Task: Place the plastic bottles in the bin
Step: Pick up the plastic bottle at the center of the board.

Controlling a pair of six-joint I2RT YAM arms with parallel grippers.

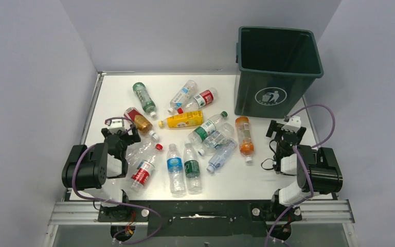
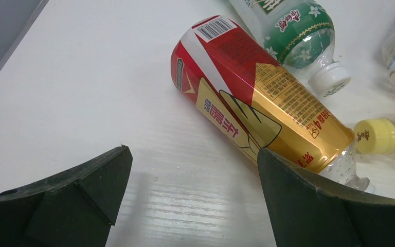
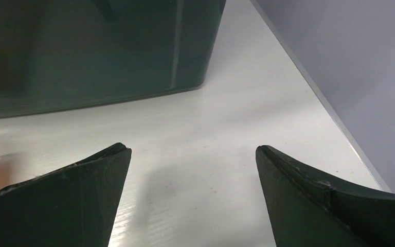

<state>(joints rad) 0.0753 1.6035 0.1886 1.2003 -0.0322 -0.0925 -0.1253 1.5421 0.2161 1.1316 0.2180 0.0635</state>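
Observation:
Several plastic bottles lie scattered on the white table. Among them are a green one, a yellow one, an orange one, and a red-and-gold one. My left gripper is open and empty, low over the table. In the left wrist view the gripper has the red-and-gold bottle just ahead, by the right finger. The dark green bin stands upright at the back right. My right gripper is open and empty in front of it. In the right wrist view the gripper faces the bin's wall.
Clear bottles with blue, green and red labels lie near the front edge between the arms. Grey walls close in the left, back and right sides. The table's right edge runs close beside my right gripper.

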